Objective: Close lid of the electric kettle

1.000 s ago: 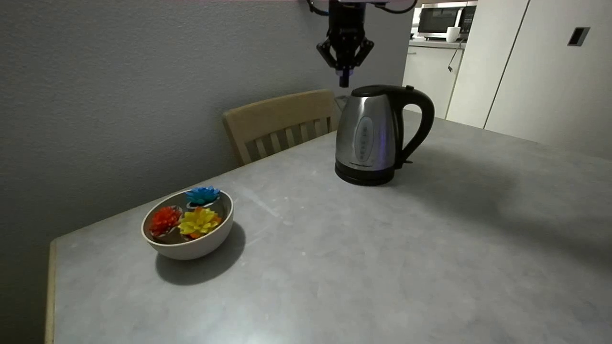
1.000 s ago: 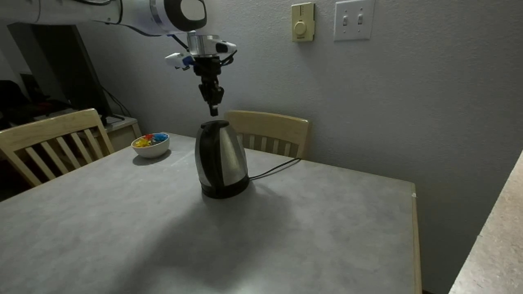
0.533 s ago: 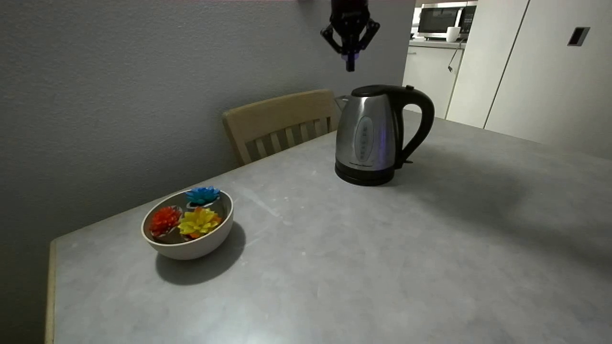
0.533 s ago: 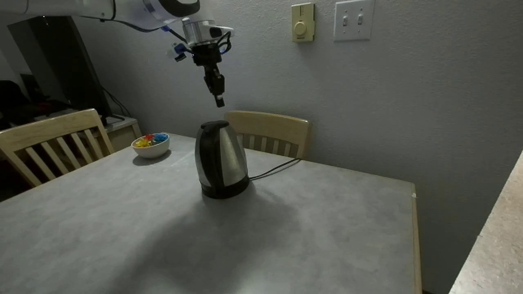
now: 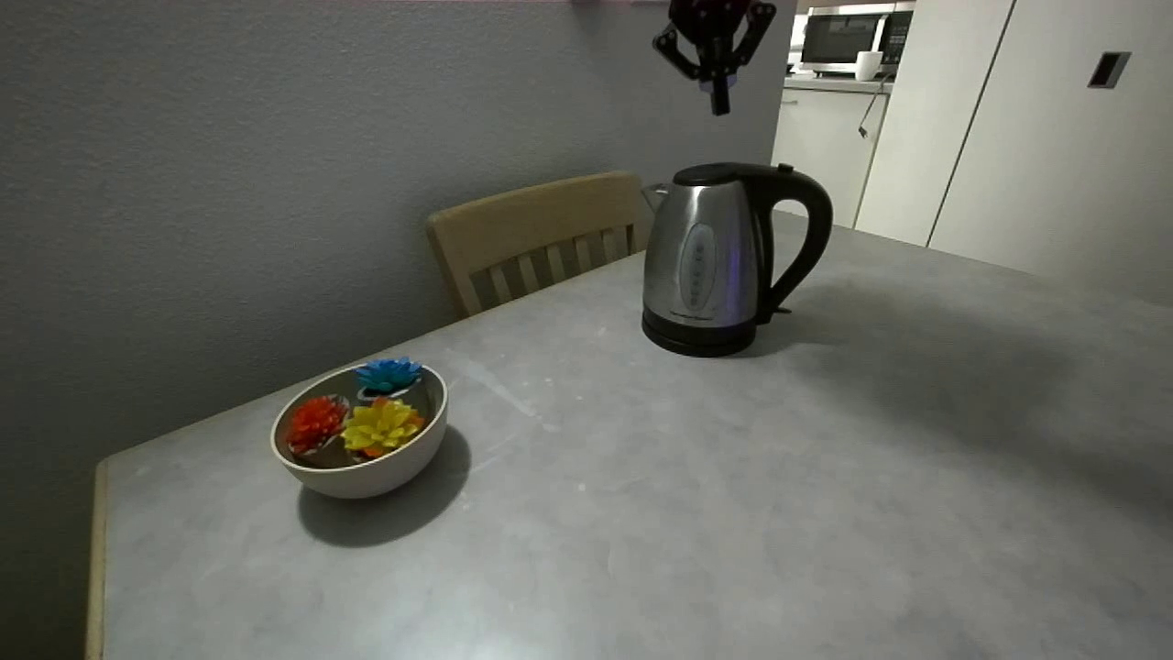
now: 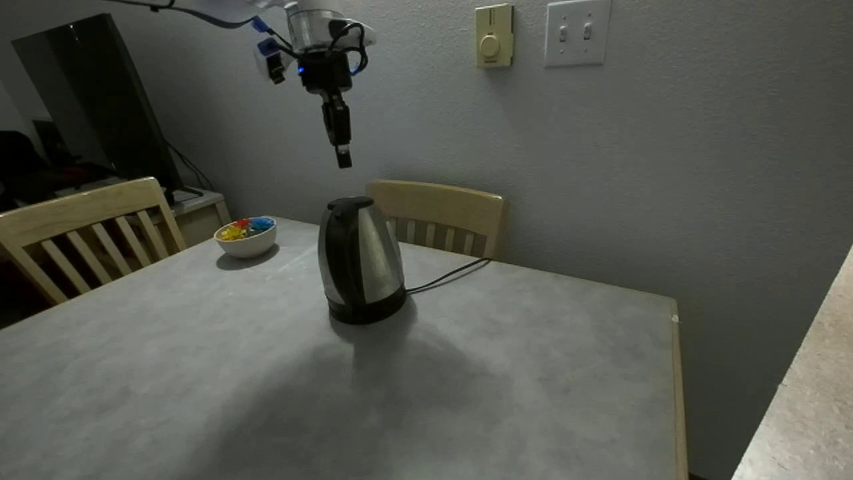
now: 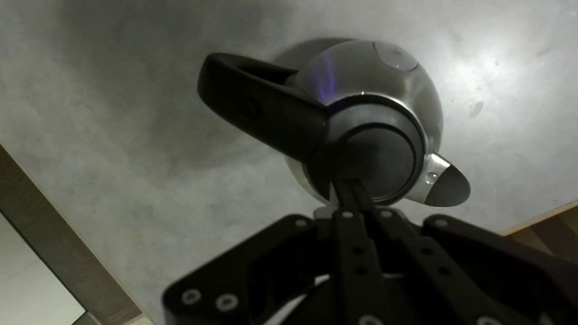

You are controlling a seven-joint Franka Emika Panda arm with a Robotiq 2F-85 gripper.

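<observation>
Indoors, a steel kettle (image 5: 719, 261) stands on a mottled gray table (image 5: 568, 550), its black lid (image 5: 706, 174) closed; the gripper (image 5: 720, 99) hangs above, jaws together. A wooden chair (image 5: 536, 215), gray wall (image 5: 321, 183) and microwave (image 5: 838, 38) lie beyond.

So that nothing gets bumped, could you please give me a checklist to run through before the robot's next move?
1. The lid lies flat on the kettle: ok, in both exterior views.
2. The lid has latched fully: cannot tell from these views.
3. The kettle stands upright on the table: ok.
4. The gripper is shut with nothing between its jaws: ok, seen in the wrist view.
5. The gripper hangs apart from the lid: ok, a gap shows in both exterior views.
6. The bowl stands apart from the kettle: ok.
</observation>
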